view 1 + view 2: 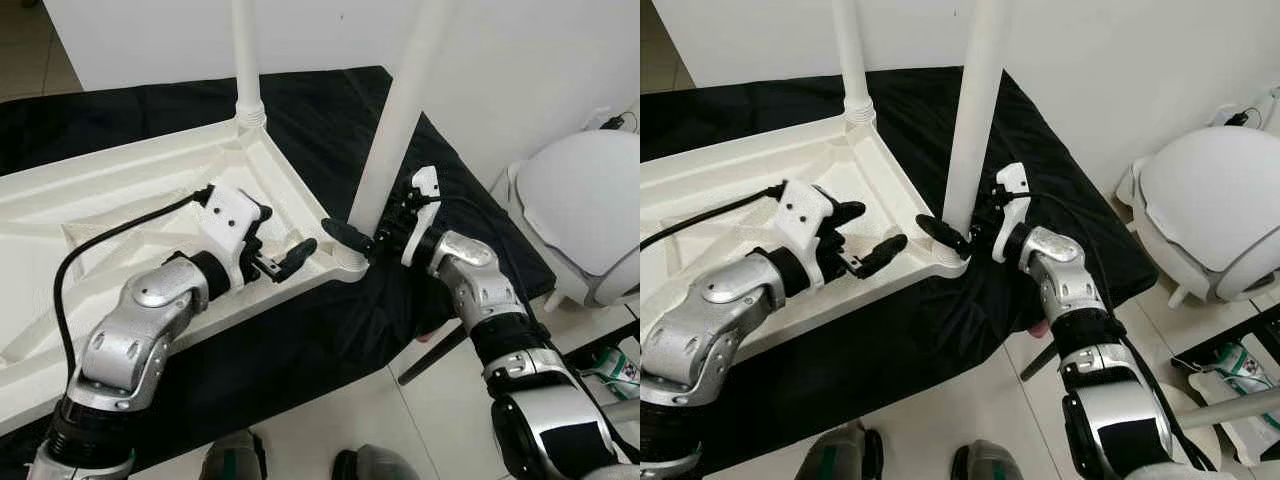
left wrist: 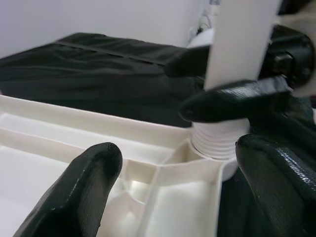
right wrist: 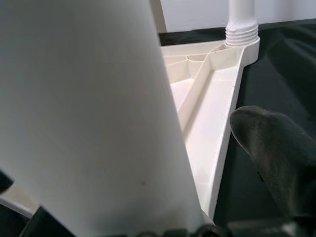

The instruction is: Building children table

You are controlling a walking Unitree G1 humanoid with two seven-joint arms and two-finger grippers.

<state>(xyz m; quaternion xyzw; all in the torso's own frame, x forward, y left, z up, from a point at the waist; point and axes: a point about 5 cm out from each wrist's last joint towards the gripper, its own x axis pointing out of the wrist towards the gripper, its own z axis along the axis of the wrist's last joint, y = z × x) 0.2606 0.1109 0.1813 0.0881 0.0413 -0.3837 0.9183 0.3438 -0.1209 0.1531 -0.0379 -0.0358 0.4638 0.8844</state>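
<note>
Tabletop (image 1: pixel 120 215), white, upside down on black cloth (image 1: pixel 320 110), extends past the frame edge. Right gripper (image 1: pixel 362 238) is open around the corner leg (image 1: pixel 395 120); left gripper (image 1: pixel 283 258), fingers apart, hovers just beside that corner. Tiled floor (image 1: pixel 380 410) lies below.

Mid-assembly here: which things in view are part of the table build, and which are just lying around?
Part of the job:
- upside-down white tabletop
- near leg, between the right end effector's open fingers
- far leg, standing in its corner
- left end effector, open over the tabletop

Lying about:
- black cloth
- white round chair
</note>
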